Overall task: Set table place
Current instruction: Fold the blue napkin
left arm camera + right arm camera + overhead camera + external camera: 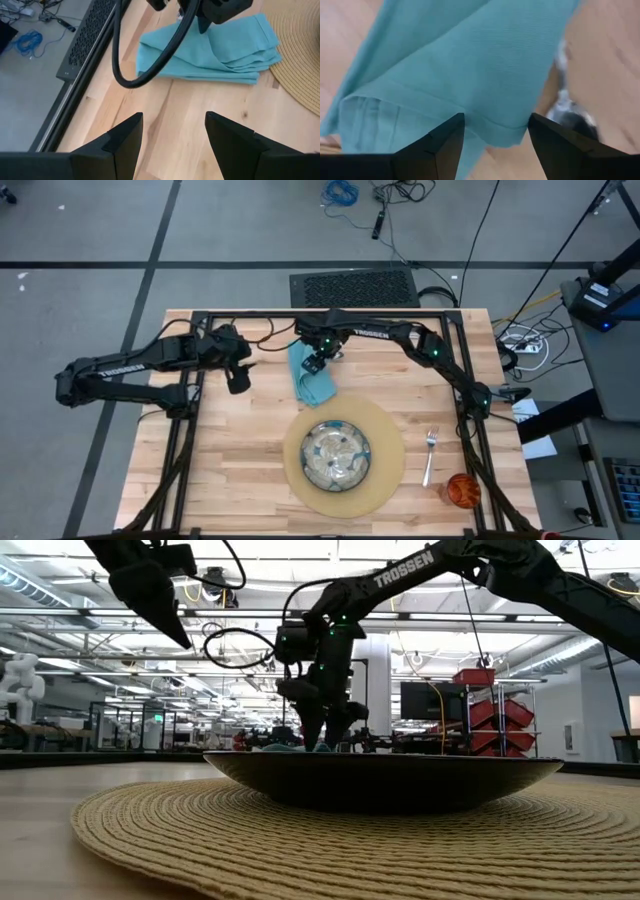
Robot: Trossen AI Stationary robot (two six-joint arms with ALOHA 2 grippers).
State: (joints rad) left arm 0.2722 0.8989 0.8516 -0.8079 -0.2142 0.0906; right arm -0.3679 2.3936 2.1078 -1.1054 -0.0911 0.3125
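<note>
Item: folded teal cloth napkin point(312, 379), lying on the pale butcher-block wooden table point(230, 470) toward its far edge, just beyond the round tan woven placemat point(385, 480) and touching or nearly touching its rim; long axis running from the far edge diagonally toward the mat. Position relative to me: I am hanging my right gripper point(318, 361) directly over the napkin's far end, fingers spread apart and pointing down, straddling a folded edge with nothing yet pinched between them, so the cloth is lying straight below my fingertips. A silver piece of cutlery point(567, 107) is showing just beside the cloth, blurred. My left gripper point(238, 376) is waiting to the napkin's left, raised off the wood, fingers parted and empty; the right is plainly the nearer. Also catalogued: green-patterned glazed bowl point(337, 456) centred on the mat, silver fork point(429, 456) on bare wood just beside it on the right, small orange translucent cup point(463, 490) near the fork's handle end
</note>
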